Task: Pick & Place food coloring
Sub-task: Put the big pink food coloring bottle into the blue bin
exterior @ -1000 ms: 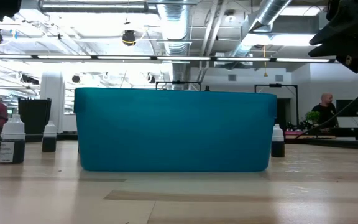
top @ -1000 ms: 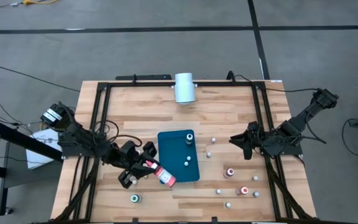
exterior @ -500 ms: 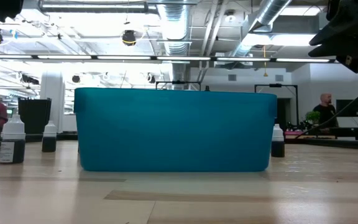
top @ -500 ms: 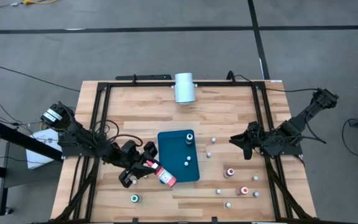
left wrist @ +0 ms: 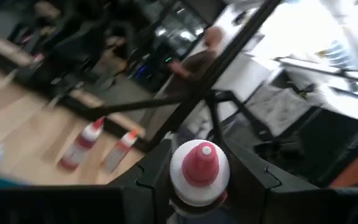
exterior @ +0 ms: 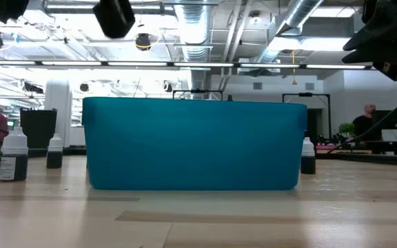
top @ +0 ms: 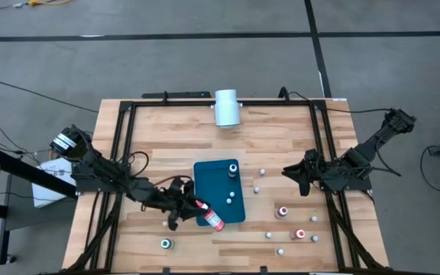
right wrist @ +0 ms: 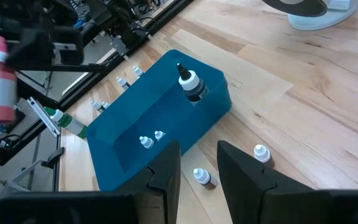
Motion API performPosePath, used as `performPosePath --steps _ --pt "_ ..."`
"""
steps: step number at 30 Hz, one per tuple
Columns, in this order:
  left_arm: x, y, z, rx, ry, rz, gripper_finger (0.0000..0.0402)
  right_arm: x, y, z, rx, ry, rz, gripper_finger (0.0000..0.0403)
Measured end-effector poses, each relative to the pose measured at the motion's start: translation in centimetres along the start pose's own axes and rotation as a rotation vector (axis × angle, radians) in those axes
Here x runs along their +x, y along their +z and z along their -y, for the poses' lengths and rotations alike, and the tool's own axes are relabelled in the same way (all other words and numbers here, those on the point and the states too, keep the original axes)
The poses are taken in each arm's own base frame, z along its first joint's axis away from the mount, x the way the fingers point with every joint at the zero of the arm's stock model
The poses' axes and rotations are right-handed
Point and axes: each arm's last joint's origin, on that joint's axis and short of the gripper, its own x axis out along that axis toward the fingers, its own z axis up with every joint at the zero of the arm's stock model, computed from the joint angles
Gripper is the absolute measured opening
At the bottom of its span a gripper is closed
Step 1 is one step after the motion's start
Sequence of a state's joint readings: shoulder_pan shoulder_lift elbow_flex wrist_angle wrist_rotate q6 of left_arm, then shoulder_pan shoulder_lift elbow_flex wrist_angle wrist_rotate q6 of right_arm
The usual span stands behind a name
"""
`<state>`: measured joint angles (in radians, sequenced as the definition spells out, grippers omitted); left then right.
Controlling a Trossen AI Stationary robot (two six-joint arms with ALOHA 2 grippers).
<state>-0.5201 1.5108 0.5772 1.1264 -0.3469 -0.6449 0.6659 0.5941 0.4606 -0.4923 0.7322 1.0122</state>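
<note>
Tray (top: pixel 208 174) rim beneath held bottle (top: pixel 214 219)

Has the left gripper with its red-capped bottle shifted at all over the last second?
Yes. In the high view the left gripper has carried the red-capped bottle toward the teal tray, so the bottle now hangs over the tray's near corner.

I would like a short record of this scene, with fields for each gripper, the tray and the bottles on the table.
left gripper: shut on a red-capped bottle, held over the near-left corner of the tray
right gripper: empty, waiting over the table right of the tray
teal tray: mid-table, three bottles inside
loose bottles: several stand on the table right of the tray, two with red caps; one green-capped bottle near the front left
</note>
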Motion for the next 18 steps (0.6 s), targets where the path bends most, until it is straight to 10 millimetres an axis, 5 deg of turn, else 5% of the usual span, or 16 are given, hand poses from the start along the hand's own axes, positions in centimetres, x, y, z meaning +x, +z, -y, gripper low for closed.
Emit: performPosePath --steps 7,18 --pt "2.7 0.2 0.1 -0.002 0.191 -0.183 0.0108 0.0 0.0 0.0 0.000 0.000 0.000 0.0095" --pt "5.4 3.4 2.2 0.103 0.564 -0.332 0.0108 0.0 0.0 0.0 0.000 0.000 0.000 0.0095"
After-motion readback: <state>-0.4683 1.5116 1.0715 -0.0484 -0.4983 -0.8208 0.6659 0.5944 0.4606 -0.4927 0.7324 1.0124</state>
